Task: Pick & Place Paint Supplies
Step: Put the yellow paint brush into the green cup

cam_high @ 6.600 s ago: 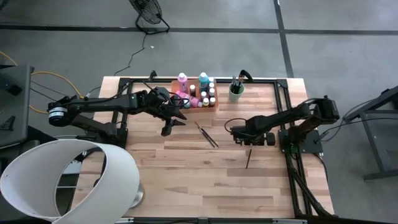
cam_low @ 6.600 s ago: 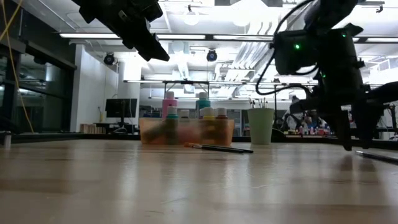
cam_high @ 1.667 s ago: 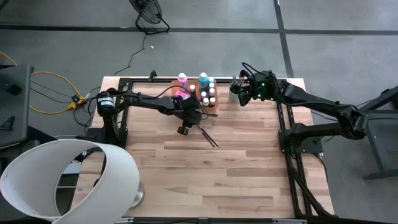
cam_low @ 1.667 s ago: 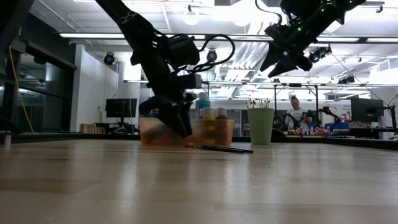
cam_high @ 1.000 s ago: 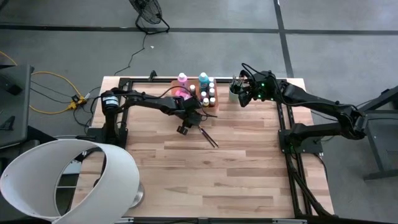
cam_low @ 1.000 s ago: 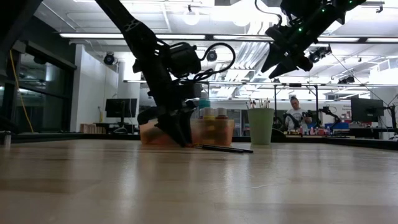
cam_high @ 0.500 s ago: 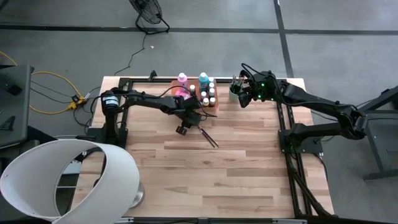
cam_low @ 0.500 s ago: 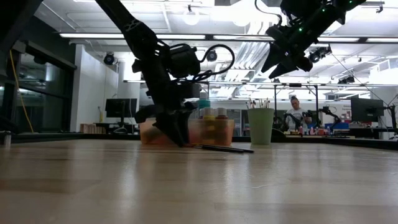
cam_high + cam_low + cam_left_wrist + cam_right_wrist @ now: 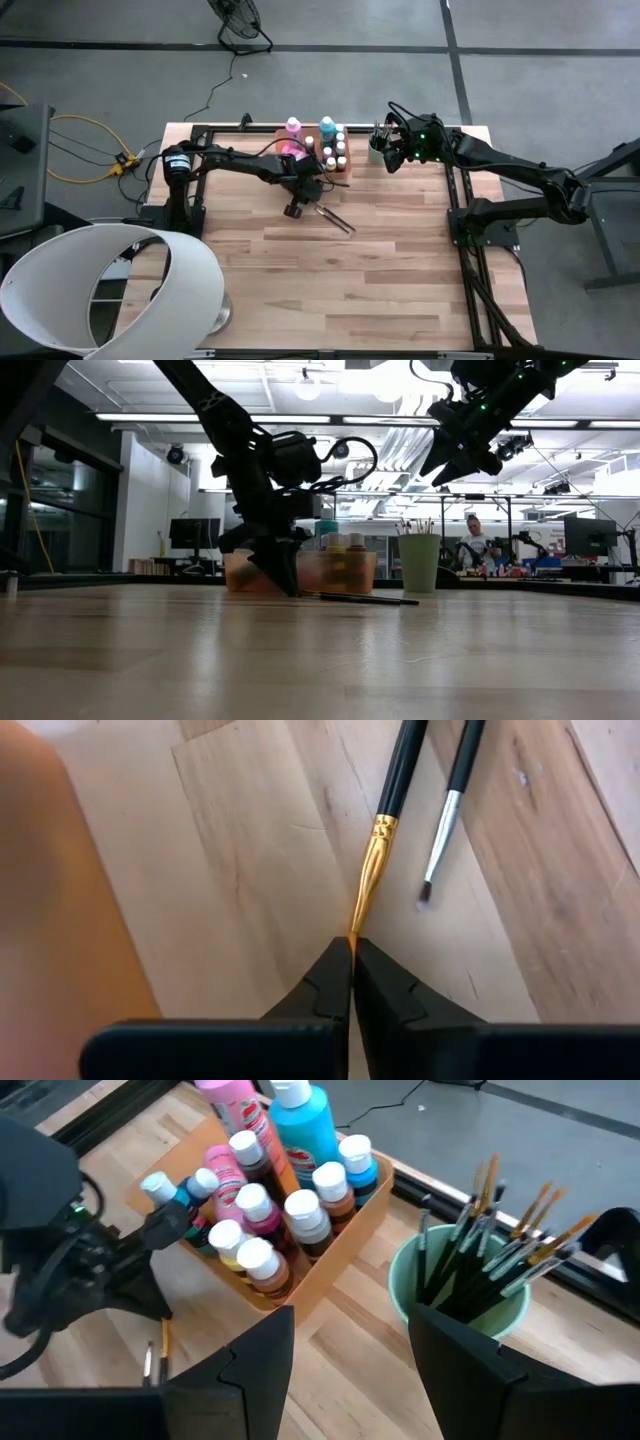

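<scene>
- Spanning the scene, a pale wooden plank counter (image 9: 330, 270) sits in a grey-floored workshop with ceiling lights.
- Left gripper (image 9: 352, 952) is low at the counter, pressed together on the gold tip of a black-handled paintbrush (image 9: 385, 815) beside the translucent orange tray (image 9: 330, 1245).
- Right gripper (image 9: 350, 1320) hovers spread above the light green cup (image 9: 460, 1305).

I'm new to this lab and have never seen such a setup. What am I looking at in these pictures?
Two dark robot arms work at a wooden table. One camera looks down from above, one sits at tabletop height, one rides each wrist. A translucent orange tray holds white-capped paint bottles; a light green cup holds brushes. The left gripper, down at the table, is shut on the tip of a gold-ferruled black paintbrush; a second thin brush lies beside it. The right gripper hangs open above the cup.
</scene>
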